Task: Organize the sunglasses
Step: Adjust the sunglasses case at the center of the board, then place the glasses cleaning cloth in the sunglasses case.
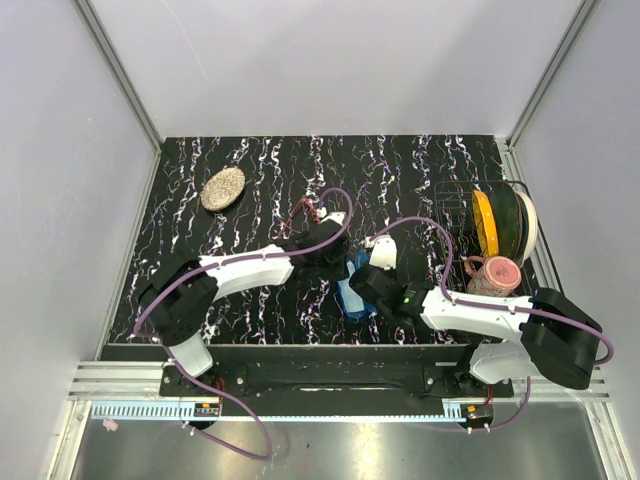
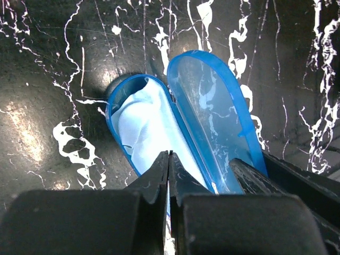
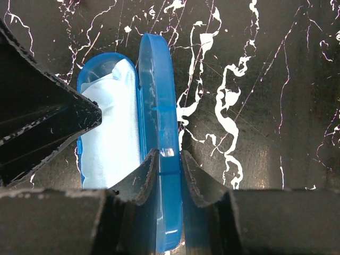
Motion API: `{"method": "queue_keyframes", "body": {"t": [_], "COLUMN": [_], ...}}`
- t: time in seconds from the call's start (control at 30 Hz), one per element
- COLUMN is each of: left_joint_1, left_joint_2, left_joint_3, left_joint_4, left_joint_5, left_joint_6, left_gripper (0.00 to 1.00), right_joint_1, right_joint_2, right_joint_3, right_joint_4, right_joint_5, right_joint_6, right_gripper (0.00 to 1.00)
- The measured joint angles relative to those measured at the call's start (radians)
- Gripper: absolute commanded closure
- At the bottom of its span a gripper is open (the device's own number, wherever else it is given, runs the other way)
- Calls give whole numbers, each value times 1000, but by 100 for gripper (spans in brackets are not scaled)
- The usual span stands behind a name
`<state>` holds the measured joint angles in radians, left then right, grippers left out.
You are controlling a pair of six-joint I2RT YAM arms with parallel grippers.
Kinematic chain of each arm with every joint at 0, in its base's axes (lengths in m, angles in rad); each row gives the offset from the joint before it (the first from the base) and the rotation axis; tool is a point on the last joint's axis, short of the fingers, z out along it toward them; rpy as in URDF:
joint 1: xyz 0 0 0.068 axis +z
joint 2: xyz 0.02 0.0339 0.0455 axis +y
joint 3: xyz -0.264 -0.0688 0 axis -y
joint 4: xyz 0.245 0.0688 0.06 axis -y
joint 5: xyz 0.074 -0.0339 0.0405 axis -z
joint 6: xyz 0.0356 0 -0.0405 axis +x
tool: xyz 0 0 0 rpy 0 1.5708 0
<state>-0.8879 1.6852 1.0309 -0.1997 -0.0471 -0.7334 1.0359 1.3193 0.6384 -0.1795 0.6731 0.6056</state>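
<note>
Sunglasses (image 1: 303, 211) are seen on the table, just behind the left gripper (image 2: 169, 159), whose fingers are pressed together with nothing between them. The right gripper (image 3: 170, 156) is clamped on the blue case (image 3: 159, 79) lid.

A glossy translucent blue plastic case (image 3: 159, 106) holds matt pale cloth (image 3: 114, 138) on a polished, white-veined black tabletop (image 3: 265, 79).

Plain white walls (image 1: 330, 60) enclose a black tabletop (image 1: 250, 200) (veined white like marble).
</note>
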Motion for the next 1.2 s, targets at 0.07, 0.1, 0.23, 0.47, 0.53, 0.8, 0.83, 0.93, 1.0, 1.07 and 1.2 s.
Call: {"method": "queue_keyframes", "body": {"t": [0.07,0.1,0.23,0.47,0.53,0.8,0.83,0.93,1.0,1.07,1.2], "left_joint_1": [0,0,0,0,0,0,0,0,0,-1,-2], "left_joint_2": [17,26,59,118,135,182,186,191,191,192,192], "left_joint_3": [20,31,74,129,135,146,148,152,154,154,155], "left_joint_4": [-21,-31,-69,-107,-110,-124,-122,-122,-121,-121,-124], "left_joint_5": [-3,-6,-27,-66,-77,-130,-137,-157,-174,-187,-214], "left_joint_6": [-6,-10,-22,-25,-26,-25,-25,-25,-24,-24,-30], "left_gripper": [99,99,99,99,99,100,100,100,100,100,98], "right_joint_1": [2,3,5,6,6,6,6,6,6,6,6], "right_joint_2": [0,0,0,0,0,0,0,0,0,0,0], "right_joint_3": [0,0,1,1,1,1,1,1,1,1,1], "right_joint_4": [-3,-4,-6,-6,-6,-6,-6,-5,-5,-5,-5], "right_joint_5": [5,8,17,18,17,16,16,14,14,14,14], "right_joint_6": [6,8,15,26,29,37,39,42,44,45,48], "right_gripper": [100,100,100,100,100,100,100,100,100,100,100]}}
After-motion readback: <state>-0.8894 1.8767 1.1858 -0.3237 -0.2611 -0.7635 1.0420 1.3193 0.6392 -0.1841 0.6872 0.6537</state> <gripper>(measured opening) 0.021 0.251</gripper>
